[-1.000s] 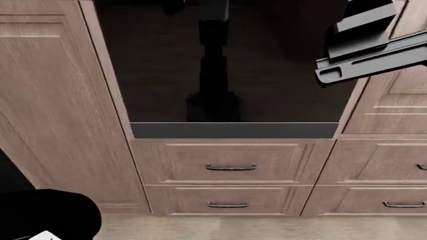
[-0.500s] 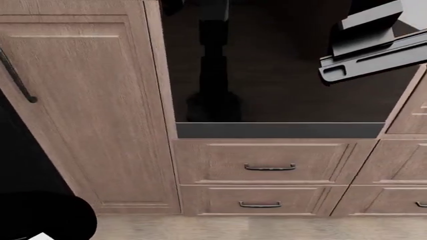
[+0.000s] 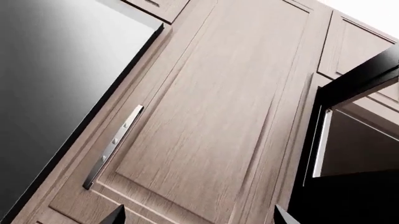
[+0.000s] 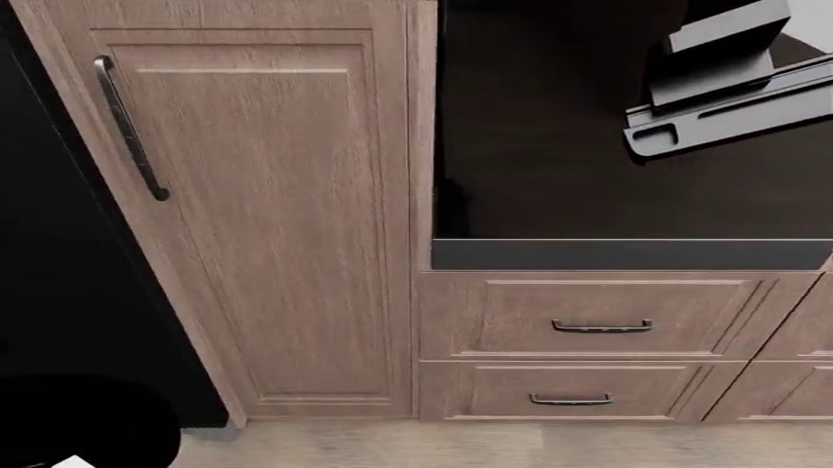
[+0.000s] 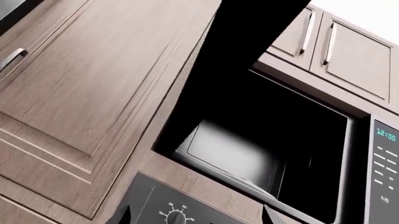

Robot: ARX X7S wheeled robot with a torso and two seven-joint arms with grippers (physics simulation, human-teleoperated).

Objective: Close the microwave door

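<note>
The microwave (image 5: 299, 154) shows in the right wrist view, built in above an oven. Its black door (image 5: 243, 60) stands swung wide open to the left of the dark cavity. A control panel with a green clock (image 5: 385, 136) sits on the right side. My right gripper (image 5: 196, 215) is open and empty, well short of the door, pointing up at the oven's top edge. My left gripper (image 3: 198, 218) is also open and empty, facing a tall wooden cabinet door (image 3: 212, 116); the open microwave door's edge (image 3: 365, 77) shows beyond it. The head view does not include the microwave.
The head view shows a tall cabinet door (image 4: 260, 224) with a dark handle (image 4: 131, 127), the oven's dark glass (image 4: 573, 136), two drawers (image 4: 599, 327) below it, a black fridge side (image 4: 53, 253) at left and my right arm (image 4: 729, 93) raised at upper right. An oven knob (image 5: 177, 217) lies below the microwave.
The head view has shifted left: the oven and drawers slid to the right in the picture and the tall cabinet door with its handle came into view. My right arm keeps its place.
</note>
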